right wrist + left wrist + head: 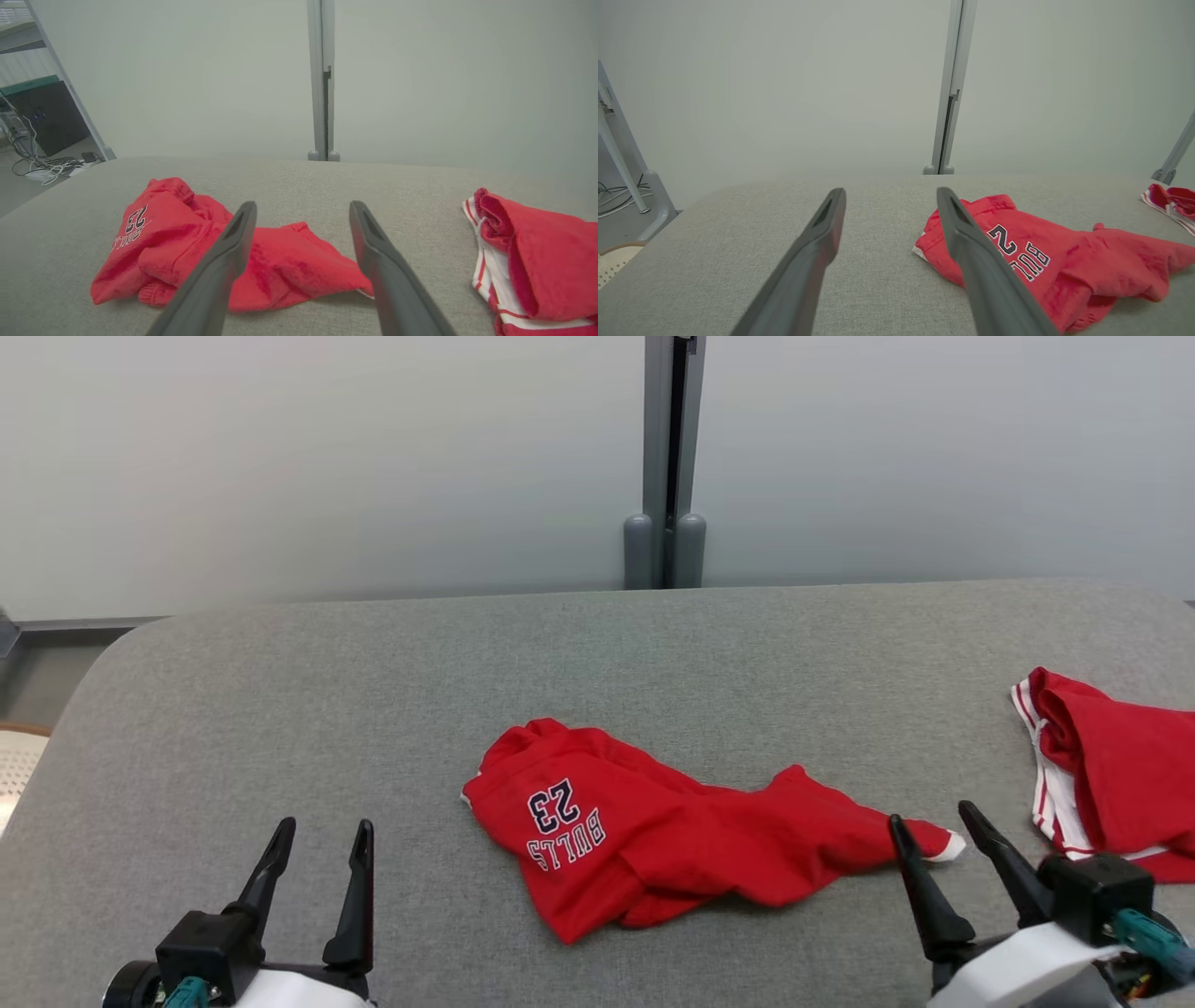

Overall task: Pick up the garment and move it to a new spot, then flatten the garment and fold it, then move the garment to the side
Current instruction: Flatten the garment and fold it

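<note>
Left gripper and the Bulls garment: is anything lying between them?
No. In the head view, the stretch between the left gripper and the Bulls garment is bare grey table.

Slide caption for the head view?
Crumpled red jersey on grey table, flanked by open left gripper and right gripper.

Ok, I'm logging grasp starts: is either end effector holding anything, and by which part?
Nothing is held. The left end effector and right end effector are both open, and the red garment lies crumpled on the grey surface.
</note>
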`<state>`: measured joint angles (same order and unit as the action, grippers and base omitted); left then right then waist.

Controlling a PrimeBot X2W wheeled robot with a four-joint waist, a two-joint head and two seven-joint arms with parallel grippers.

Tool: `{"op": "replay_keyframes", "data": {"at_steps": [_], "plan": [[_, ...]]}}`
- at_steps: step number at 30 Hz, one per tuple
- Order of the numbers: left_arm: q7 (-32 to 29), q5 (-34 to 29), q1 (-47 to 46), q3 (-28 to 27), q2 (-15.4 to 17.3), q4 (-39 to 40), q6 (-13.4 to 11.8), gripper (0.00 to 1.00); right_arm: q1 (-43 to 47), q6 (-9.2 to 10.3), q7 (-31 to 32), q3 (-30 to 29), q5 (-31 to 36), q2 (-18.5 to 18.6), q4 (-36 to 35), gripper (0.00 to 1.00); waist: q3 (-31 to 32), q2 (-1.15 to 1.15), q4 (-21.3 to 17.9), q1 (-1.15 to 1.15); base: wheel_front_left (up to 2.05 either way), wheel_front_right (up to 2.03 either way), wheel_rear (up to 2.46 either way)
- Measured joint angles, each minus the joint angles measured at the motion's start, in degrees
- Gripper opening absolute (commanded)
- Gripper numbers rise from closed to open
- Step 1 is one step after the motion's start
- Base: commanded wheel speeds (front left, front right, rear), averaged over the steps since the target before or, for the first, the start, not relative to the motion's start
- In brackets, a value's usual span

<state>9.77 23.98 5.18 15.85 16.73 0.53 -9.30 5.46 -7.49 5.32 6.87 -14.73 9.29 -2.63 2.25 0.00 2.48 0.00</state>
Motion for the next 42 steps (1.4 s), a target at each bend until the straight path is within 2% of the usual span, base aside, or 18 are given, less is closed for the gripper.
{"op": "replay_keyframes", "data": {"at_steps": [7, 20, 21, 23, 31, 36, 42], "plan": [[0.9, -0.7, -4.4, 1.8, -1.3, -0.4, 1.2, 1.0, -9.1, 0.0, 1.4, 9.1, -3.0, 2.1, 7.0, 1.0, -2.4, 0.0, 3.7, 0.0, 0.0, 0.0, 0.0], [4.6, -1.2, -14.4, 3.3, -5.4, -7.3, 4.7, 1.0, -32.7, -0.01, 3.0, 28.8, -10.0, 3.9, 28.3, 1.0, -12.6, 0.0, 11.6, 0.0, 0.0, 0.0, 0.0], [4.7, -1.3, -14.8, 3.2, -5.6, -7.8, 4.8, 1.0, -33.6, -0.01, 2.9, 29.7, -10.6, 3.9, 29.4, 0.49, -13.1, 0.0, 11.8, 0.0, 0.0, 0.0, 0.0], [4.9, -1.3, -15.5, 3.0, -5.9, -8.4, 5.2, 1.0, -35.2, 0.0, 2.2, 31.0, -11.6, 4.0, 30.5, 0.0, -13.8, 0.0, 12.0, 0.0, 0.0, 0.0, 0.0], [5.1, -2.4, -17.2, 1.1, -6.3, -9.2, 5.8, 1.0, -37.2, 0.0, -4.3, 31.7, -14.1, 4.6, 28.3, 0.0, -14.4, 0.0, 10.0, 0.0, 0.0, 0.0, 0.0], [5.2, -3.0, -17.2, -0.2, -6.2, -8.6, 6.2, 1.0, -34.2, 0.0, -8.3, 25.5, -15.7, 4.3, 24.6, 0.0, -14.1, 0.0, 7.6, 0.0, 0.0, 0.0, 0.0], [5.2, -3.7, -16.9, -1.0, -6.0, -8.4, 6.5, 1.0, -24.8, 0.0, -11.1, 13.7, -16.7, 3.2, 21.0, 0.0, -14.2, 0.0, 4.5, 0.0, 0.0, 0.0, 0.0]]}}
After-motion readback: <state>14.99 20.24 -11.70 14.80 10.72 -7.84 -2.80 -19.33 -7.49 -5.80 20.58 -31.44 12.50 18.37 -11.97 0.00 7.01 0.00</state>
